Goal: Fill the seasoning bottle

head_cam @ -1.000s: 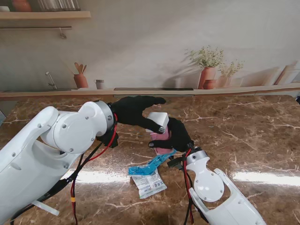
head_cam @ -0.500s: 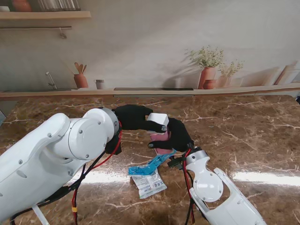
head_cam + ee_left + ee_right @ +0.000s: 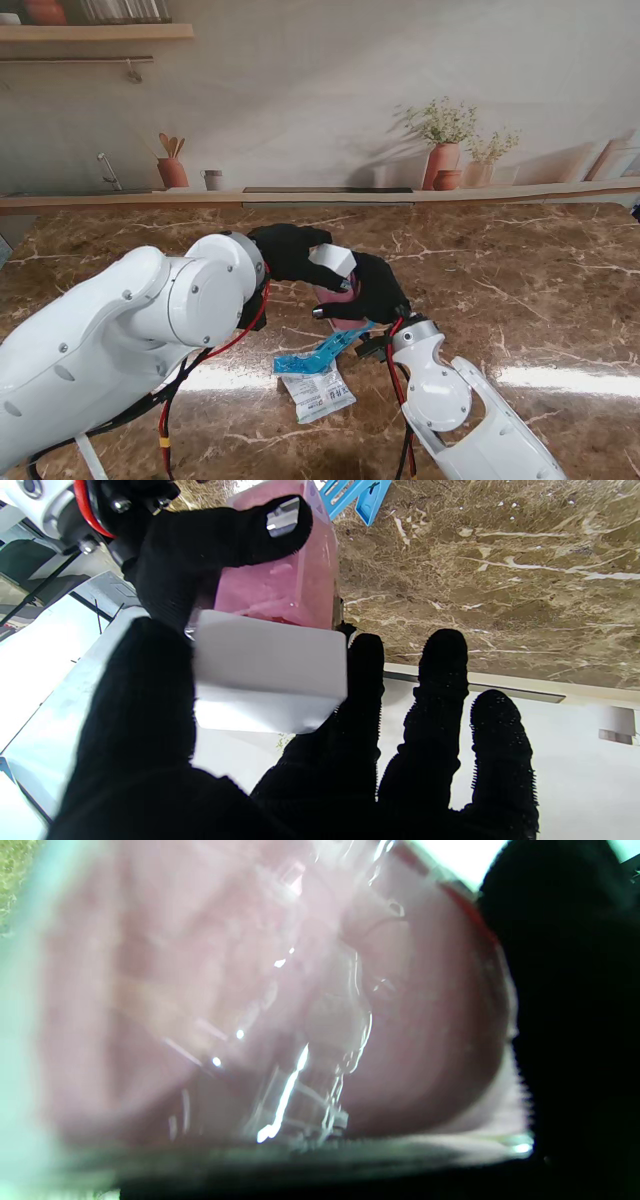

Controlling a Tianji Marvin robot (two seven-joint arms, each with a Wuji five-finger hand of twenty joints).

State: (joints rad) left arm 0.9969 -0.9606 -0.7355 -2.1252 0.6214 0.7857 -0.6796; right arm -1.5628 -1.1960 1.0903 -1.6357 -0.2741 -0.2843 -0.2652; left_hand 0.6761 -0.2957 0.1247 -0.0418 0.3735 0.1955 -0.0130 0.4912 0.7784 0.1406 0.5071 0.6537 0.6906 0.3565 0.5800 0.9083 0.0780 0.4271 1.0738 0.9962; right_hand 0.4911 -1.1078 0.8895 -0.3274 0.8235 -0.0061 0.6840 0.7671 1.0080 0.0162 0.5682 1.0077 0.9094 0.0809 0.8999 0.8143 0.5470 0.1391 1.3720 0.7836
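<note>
Stand view, nearest first: white sachet (image 3: 316, 392) flat on the brown marble table (image 3: 520, 290), with a torn blue packet (image 3: 318, 355) just beyond it and touching its far edge, close to the right wrist. Farther on, near the table's middle, pink seasoning bottle (image 3: 338, 296) upright, held around its body by the black-gloved right hand (image 3: 374, 288), fingers wrapped from the right side. On top of the bottle, white lid (image 3: 333, 262), tilted, pinched by the left hand (image 3: 290, 250) reaching in from the left. Beyond the table edge, a ledge against the wall with two terracotta vases (image 3: 444, 165) of dried sprigs on the right and a utensil pot (image 3: 172, 171) on the left; high up, a shelf (image 3: 95, 32). Left wrist view: left hand (image 3: 250, 760) with thumb on one side of the lid (image 3: 267, 672) and a finger on the other, remaining fingers spread free; lid resting over the mouth of the bottle (image 3: 280, 587), pink contents visible through the clear wall; a right-hand fingertip across the bottle's side, blue packet (image 3: 357, 495) past it. Right wrist view: filled almost wholly by the blurred pink bottle (image 3: 260, 1005) pressed close, black glove at the edge, so a firm grasp on the body.
</note>
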